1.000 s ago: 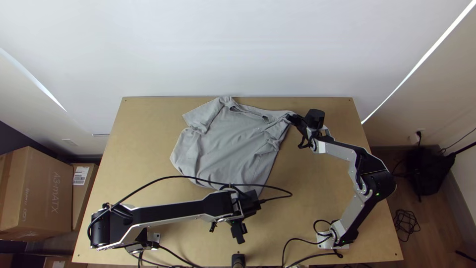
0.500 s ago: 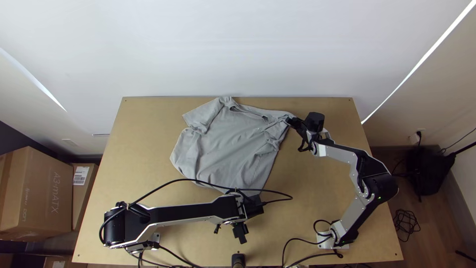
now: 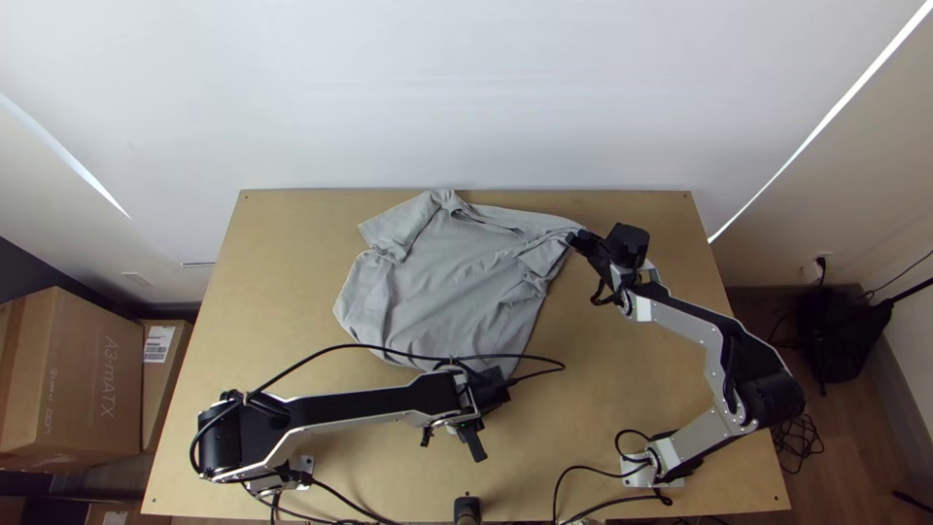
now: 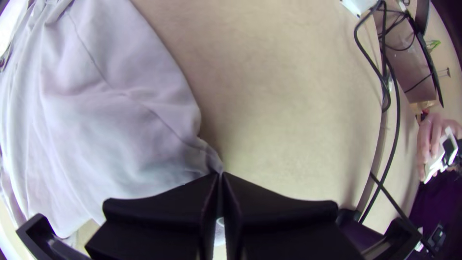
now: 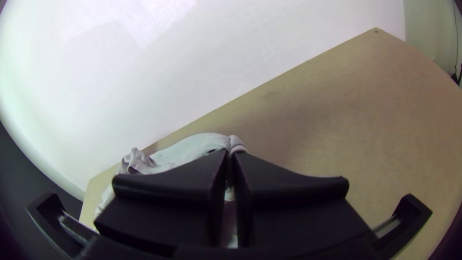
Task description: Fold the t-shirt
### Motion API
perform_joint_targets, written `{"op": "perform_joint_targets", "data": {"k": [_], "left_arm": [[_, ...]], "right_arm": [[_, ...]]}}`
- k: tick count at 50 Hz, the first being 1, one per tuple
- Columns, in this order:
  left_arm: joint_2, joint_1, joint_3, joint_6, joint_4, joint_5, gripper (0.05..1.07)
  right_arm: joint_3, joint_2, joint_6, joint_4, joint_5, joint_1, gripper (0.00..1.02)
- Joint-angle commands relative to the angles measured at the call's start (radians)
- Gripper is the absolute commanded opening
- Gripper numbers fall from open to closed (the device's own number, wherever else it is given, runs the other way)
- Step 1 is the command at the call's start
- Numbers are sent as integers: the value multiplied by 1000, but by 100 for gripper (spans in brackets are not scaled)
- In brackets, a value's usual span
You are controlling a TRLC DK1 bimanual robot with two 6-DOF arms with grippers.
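Top view: a light grey, short-sleeved fabric t-shirt (image 3: 442,292) lies mostly spread, rumpled along its right side, its neckline towards the far edge of a light wooden table (image 3: 622,389). The right gripper (image 3: 576,236), with wide black fingers, is at the shirt's far right corner, by the shoulder. A white wall (image 3: 466,97) rises behind; brown cardboard boxes (image 3: 73,374) stand off to the left, and a black bag (image 3: 841,331) sits on the floor at right.

Left wrist view: the left gripper (image 4: 220,174) has its black fingers pressed together on a corner of the shirt, probably the hem. Holding both ends of one side would keep that edge taut, likely for folding it inward.

Right wrist view: the right gripper's fingers are closed on a small gathered pinch of shirt, with bare wood beside it.
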Motion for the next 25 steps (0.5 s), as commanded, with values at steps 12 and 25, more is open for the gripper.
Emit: {"op": "perform_joint_targets", "data": {"k": [12,25], "left_arm": [[-148,301,-7,-40,7,-20,8],[-250,570,106,-32,24,-21,8]], "right_arm": [[-99,-270,-19,-119,-12,18,2],[67,-400,-31,-492,-66,10,2]]}}
